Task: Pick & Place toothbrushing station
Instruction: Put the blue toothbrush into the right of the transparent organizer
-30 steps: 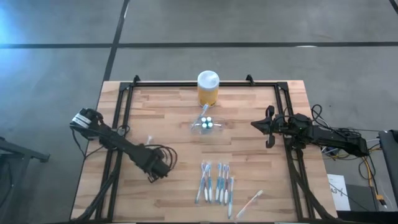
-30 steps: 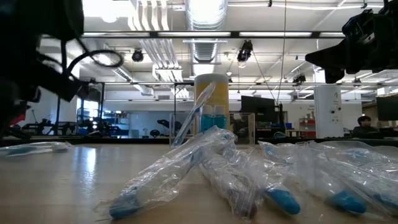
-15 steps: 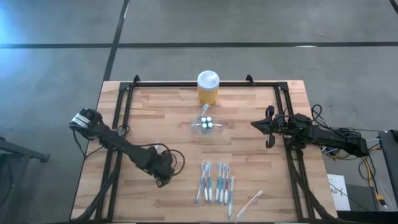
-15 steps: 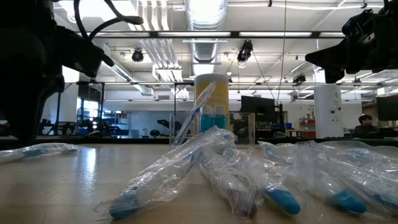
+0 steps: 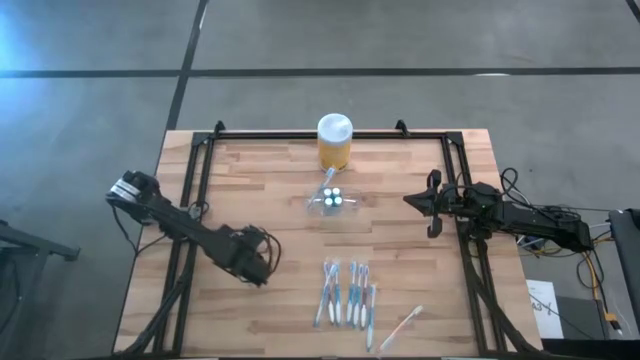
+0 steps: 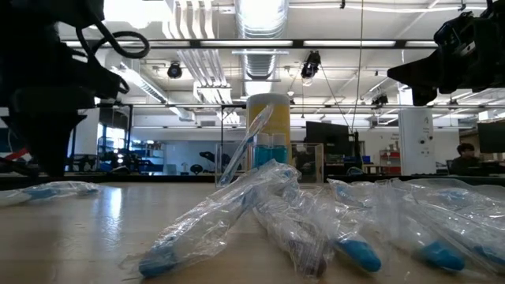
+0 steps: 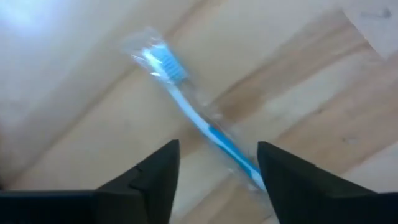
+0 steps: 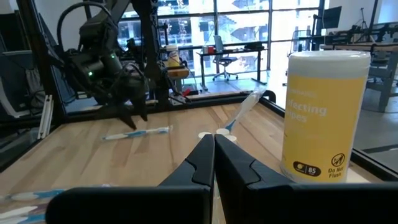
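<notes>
Wrapped toothbrush (image 7: pixel 199 118) handle end behind left end effector (image 7: pixel 214 171) finger; toothbrushing station (image 8: pixel 217 134) base behind right end effector (image 8: pixel 213 163)

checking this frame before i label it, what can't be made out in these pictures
- Toothbrushing station: in the low view wrapped toothbrushes cover its base.
- Wrapped toothbrush under the left gripper: blurred in the left wrist view, its handle end hidden behind a finger.
- Yellow jar: label cut off by the picture's edge in the right wrist view.
- Right gripper: shut, blocking the table below it.
</notes>
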Motion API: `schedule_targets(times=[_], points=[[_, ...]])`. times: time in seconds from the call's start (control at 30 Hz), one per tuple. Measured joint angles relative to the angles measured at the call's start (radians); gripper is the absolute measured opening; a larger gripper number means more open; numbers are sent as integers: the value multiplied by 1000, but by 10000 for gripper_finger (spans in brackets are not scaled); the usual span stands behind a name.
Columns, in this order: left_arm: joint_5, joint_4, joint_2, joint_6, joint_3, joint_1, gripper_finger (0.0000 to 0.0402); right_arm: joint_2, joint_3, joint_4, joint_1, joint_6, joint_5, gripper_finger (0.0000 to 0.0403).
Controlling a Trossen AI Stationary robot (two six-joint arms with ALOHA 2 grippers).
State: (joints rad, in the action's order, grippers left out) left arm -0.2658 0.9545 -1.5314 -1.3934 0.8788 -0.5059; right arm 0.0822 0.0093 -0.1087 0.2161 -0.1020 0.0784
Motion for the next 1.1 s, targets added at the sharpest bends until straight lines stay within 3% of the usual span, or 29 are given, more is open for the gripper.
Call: schedule_targets(times=[0.2, 0.63, 0.8, 1.1], points=[[30, -102, 54, -17, -91, 7, 258, 1, 0, 0, 0, -1, 0, 8], [56, -330, 81, 10, -247, 20, 253, 7, 0, -1, 0, 0, 0, 9], [37, -346, 80, 63, -236, 22, 204, 6, 0, -2, 0, 1, -1, 9], [4, -386, 75, 217, -195, 22, 53, 6, 0, -3, 0, 8, -2, 8]])
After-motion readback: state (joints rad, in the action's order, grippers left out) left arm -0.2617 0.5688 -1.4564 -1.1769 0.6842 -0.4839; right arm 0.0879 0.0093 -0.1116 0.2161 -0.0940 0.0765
